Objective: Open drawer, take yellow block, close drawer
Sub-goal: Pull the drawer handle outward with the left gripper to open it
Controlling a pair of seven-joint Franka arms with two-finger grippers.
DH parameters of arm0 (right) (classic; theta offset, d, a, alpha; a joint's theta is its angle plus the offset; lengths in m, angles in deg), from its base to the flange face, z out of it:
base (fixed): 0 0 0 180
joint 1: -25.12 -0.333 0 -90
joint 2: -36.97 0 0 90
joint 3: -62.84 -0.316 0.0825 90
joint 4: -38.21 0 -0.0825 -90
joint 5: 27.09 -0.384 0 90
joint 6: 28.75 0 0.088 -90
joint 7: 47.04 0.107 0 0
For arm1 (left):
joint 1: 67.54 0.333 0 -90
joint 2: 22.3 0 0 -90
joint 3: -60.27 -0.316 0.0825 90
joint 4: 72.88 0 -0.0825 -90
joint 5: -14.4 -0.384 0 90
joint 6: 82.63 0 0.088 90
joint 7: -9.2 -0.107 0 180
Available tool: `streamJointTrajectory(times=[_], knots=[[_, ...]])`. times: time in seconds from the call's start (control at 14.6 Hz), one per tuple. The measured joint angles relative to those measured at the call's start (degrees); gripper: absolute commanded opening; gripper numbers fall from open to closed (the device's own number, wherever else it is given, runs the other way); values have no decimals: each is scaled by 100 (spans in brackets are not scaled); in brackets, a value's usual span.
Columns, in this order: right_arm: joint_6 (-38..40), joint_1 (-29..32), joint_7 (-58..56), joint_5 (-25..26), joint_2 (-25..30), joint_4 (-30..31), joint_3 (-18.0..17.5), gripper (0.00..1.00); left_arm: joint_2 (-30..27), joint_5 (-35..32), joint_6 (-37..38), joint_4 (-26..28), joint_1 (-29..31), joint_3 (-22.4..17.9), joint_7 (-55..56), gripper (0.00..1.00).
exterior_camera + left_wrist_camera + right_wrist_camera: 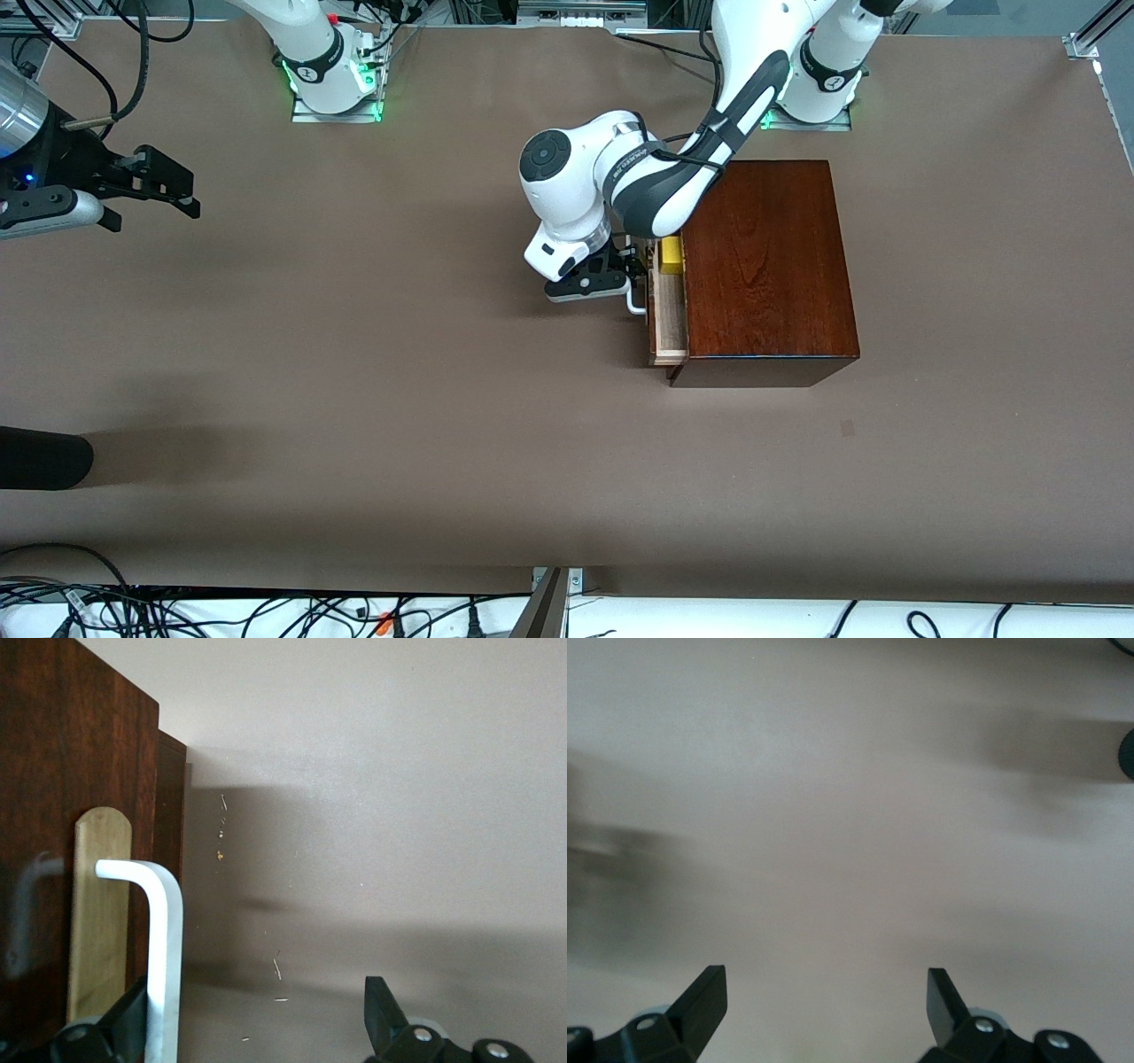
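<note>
The right gripper [151, 190] waits open over bare table [354, 399]. The left gripper [611, 270], fingers spread, sits at the white handle [635, 304] without clamping it. The drawer [669, 319] is slightly out of the box [762, 266]; the yellow block [671, 252] lies inside, visible only from above.

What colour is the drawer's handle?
White: the handle is a plain white bar, seen best in the left wrist view.

Your left gripper [631, 276] crowds handle [636, 303] at drawer [669, 317] front. Drawer only slightly out: narrow gap above yellow block [671, 254], box [766, 266] top overhanging. Right gripper [155, 197] over bare surface [354, 399], unobstructed.
</note>
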Motion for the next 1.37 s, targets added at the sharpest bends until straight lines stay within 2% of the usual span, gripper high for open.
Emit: streamJointTrajectory(times=[0.41,0.89,1.37], knots=[[2,0,0,0,0,3,2,100,103,290,-38,-230,-136,11,27,100],[4,0,0,0,-1,19,5,100,146,296,-25,-296,-195,-9,16,100],[5,0,0,0,-1,20,6,100,378,341,3,-678,-370,-41,27,100]])
